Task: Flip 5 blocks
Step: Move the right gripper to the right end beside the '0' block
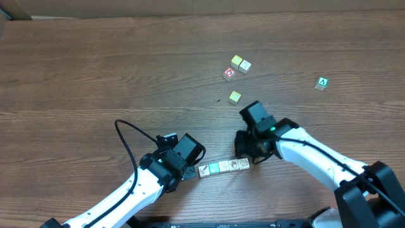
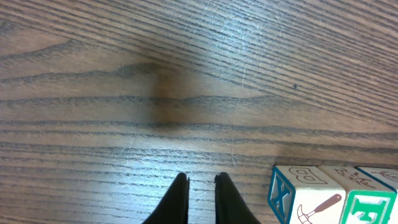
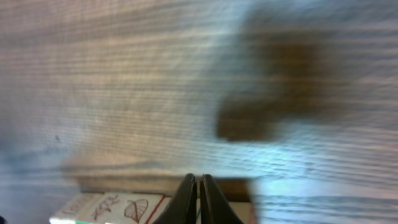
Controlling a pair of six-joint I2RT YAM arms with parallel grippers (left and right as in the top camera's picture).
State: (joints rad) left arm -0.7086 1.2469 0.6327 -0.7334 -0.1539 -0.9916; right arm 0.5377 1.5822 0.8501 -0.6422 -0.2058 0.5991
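Row of blocks (image 1: pixel 223 166) sits btwn L fingers (image 2: pixel 177 202) & R fingers (image 3: pixel 185 199).

The blocks (image 1: pixel 224 167) are lying touching in a slightly slanted row low in the overhead view, probably five, mostly showing pale faces. The teal-faced block (image 1: pixel 214 168) is sitting second from the left. The end block (image 2: pixel 305 196) is showing a hammer picture. The red-marked block (image 1: pixel 229 73) is resting well apart, farther back.
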